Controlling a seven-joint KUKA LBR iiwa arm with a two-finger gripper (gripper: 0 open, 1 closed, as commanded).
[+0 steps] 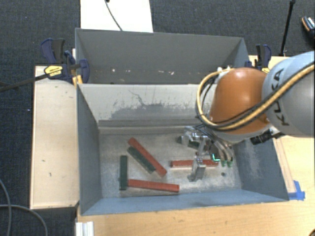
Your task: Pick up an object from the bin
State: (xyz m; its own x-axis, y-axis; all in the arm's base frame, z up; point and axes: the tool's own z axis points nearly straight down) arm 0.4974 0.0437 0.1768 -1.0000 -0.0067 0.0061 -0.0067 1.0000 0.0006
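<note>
Grey metal bin (88, 146), six loose sticks, claw (199, 172) hanging low at the right of the floor.

The claw is sitting over a short red stick (183, 164), which is lying flat and level on the right half of the bin floor; whether the claw is standing wide or narrow cannot be told. Further left, a long red stick (147, 157) is lying slantwise, with a dark green stick (140, 160) running just beside it. A second dark green stick (123, 172) is lying near the left wall. A third red stick (153, 185) is lying level along the near wall. The arm (293, 102) is bearing the grey-on-grey lettering "KUKA", next to its orange cover (236, 100).
</note>
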